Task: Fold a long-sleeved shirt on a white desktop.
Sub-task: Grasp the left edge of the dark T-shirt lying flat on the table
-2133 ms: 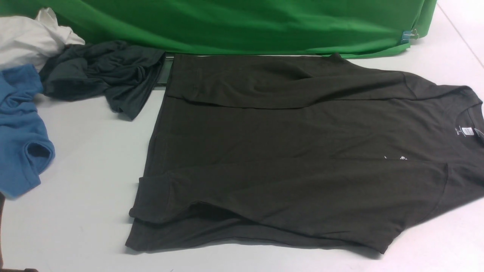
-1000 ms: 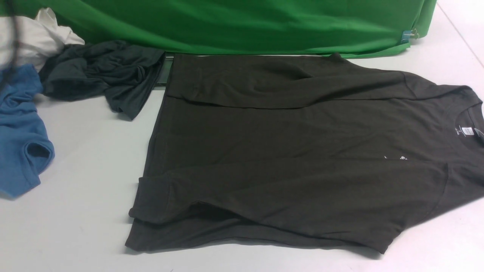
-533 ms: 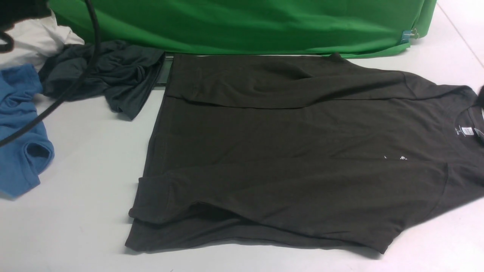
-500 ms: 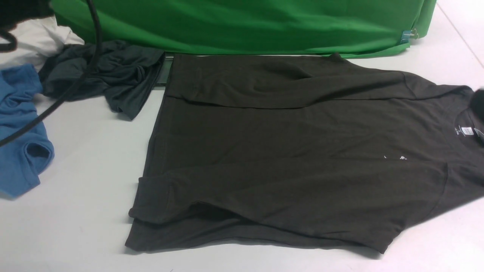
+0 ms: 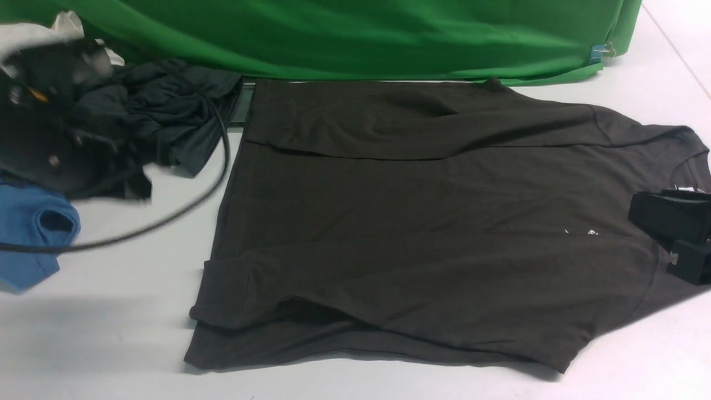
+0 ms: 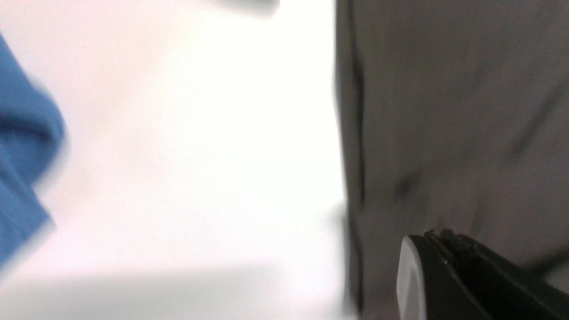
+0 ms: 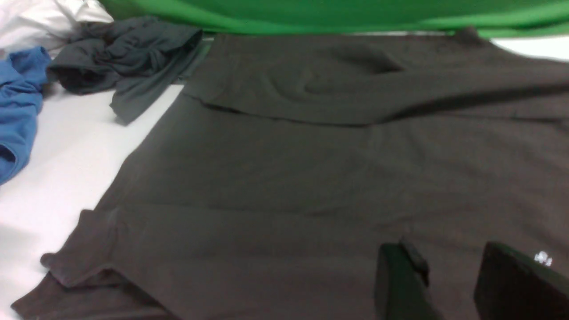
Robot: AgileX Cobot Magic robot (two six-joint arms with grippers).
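While the right gripper (image 7: 449,262) hangs spread above the creased long-sleeved shirt (image 5: 422,222), the left gripper (image 5: 119,183) is unreadably blurred.

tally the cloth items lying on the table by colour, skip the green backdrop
dark brown-black shirt: 1
grey garment: 1
blue shirt: 1
white cloth: 1
total: 4
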